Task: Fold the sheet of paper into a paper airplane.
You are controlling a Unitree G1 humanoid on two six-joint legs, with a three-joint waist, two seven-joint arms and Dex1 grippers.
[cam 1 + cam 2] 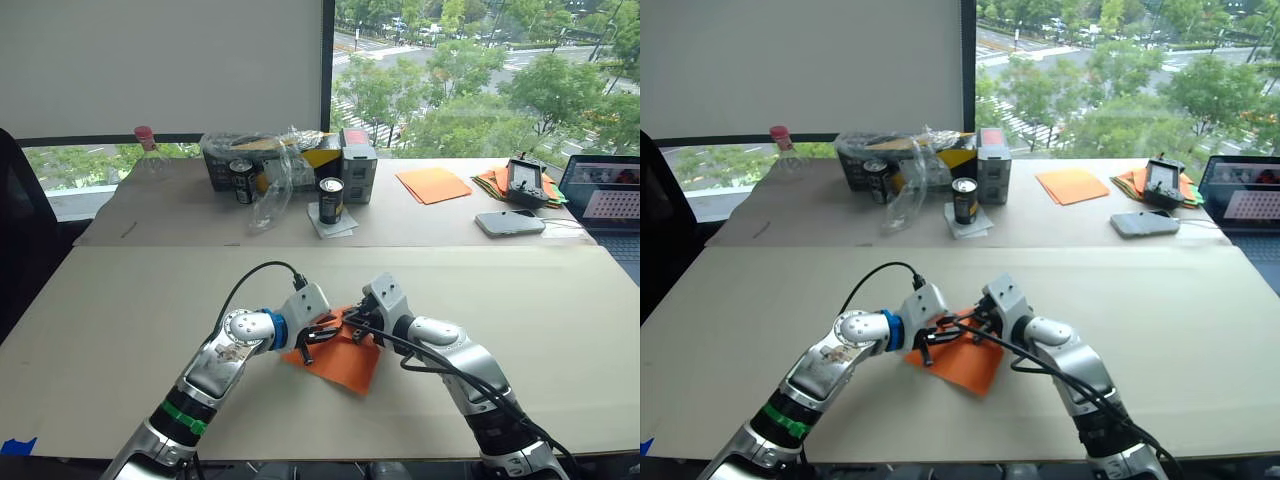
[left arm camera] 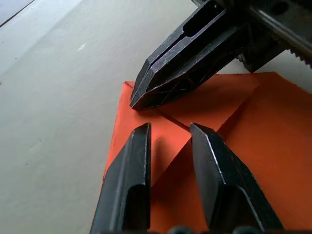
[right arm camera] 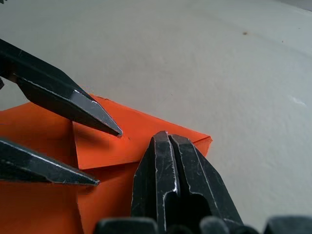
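Creased orange sheet of paper, folded corner

On the far desk stand two dark cans, a grey box, a plastic-wrapped package, a stack of orange sheets, and a laptop.

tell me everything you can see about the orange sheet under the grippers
The sheet is thin bright orange paper, partly folded: corner flaps are turned in to a centre crease. It lies flat on the near table. The right gripper, shut, presses on it; the left gripper is open over a flap.
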